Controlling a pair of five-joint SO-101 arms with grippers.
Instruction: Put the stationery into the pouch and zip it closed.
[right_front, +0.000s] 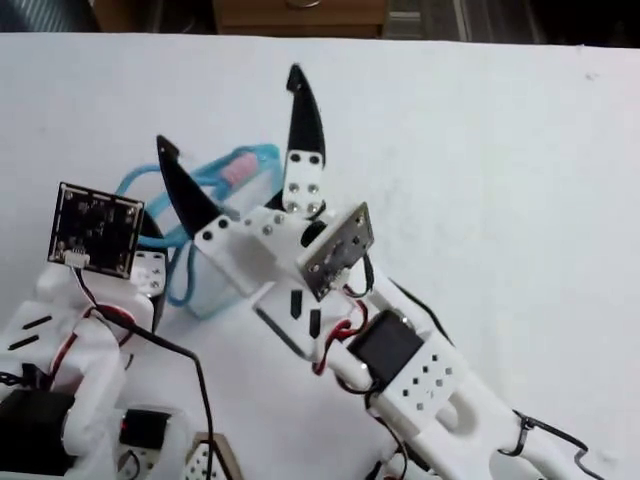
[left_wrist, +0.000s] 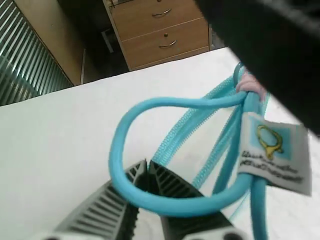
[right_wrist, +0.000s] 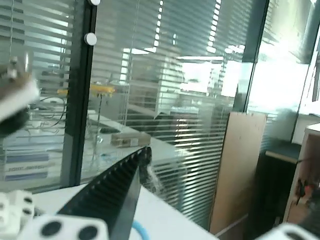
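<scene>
The pouch (right_front: 198, 280) lies on the white table (right_front: 480, 150) beneath both arms. It is clear, soft plastic edged with a turquoise zip. Its smooth, round turquoise cord (left_wrist: 165, 107) drapes across the left gripper (left_wrist: 146, 165), whose ribbed jaws are pressed together. The right gripper (right_front: 228, 107) gapes wide, holding nothing. A wooden drawer unit (left_wrist: 165, 30) stands behind.

Bright, even daylight washes the white table (right_front: 500, 150) with hardly any shadow in the high view, while sunlit blinds (right_wrist: 200, 75) glare hard in the right wrist view and the wooden drawers (left_wrist: 165, 30) sit in dimmer light in the left wrist view.
</scene>
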